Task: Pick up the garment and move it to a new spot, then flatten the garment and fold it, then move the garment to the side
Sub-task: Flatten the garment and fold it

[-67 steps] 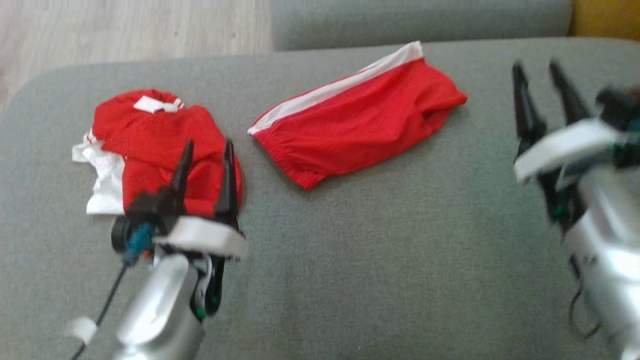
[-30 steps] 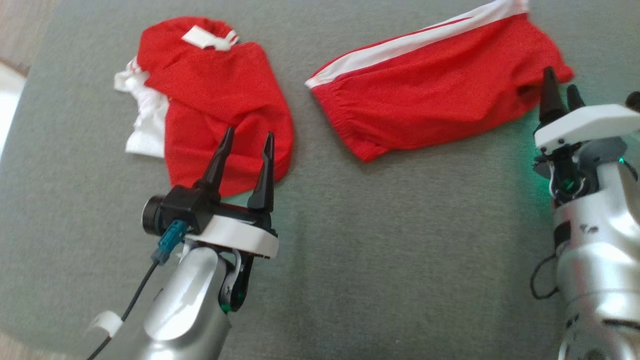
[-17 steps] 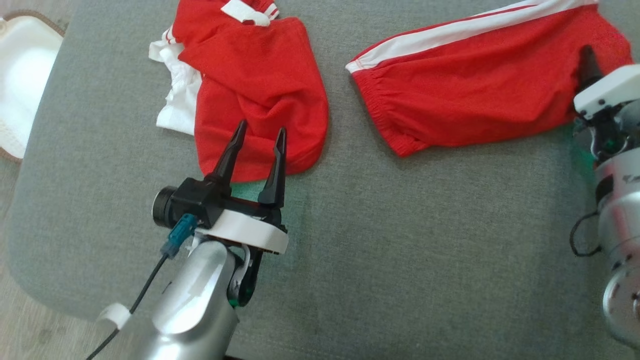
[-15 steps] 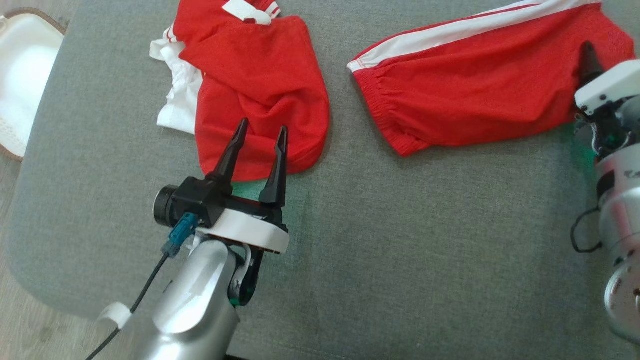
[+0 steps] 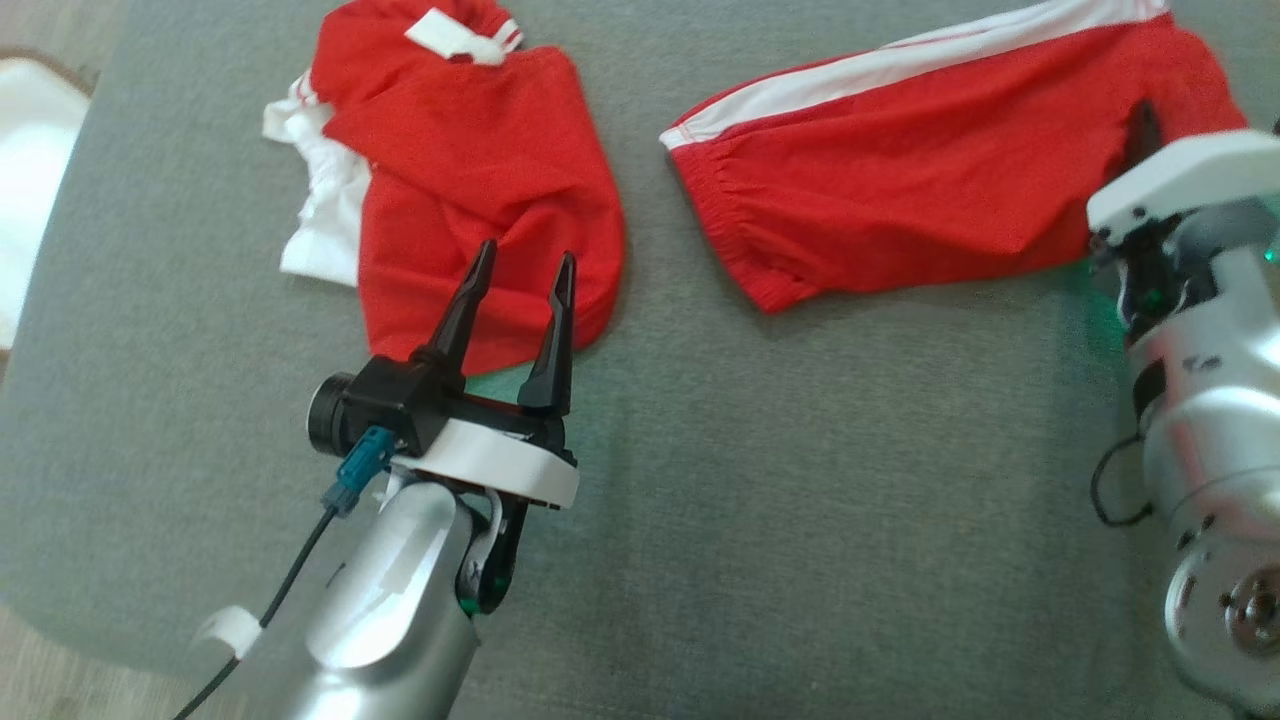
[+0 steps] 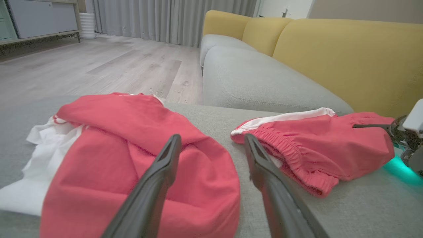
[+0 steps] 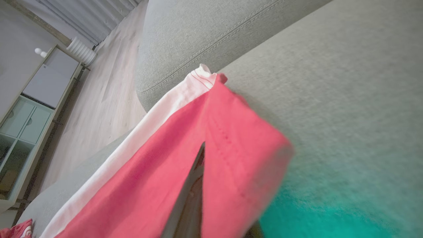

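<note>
While shorts lie flat at far right of cushion, right hand pinches their right end, closed on cloth. Left hand wide, empty, over crumpled top at left. Pickup barely begun; move, flatten, fold, set-aside all left.

Near cushion lies bare; crumpled garment and striped shorts occupy its far side.

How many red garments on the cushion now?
2. One crumpled garment lies by the open left gripper; the striped shorts lie to its right, pinched by the right gripper. None seems hidden.
</note>
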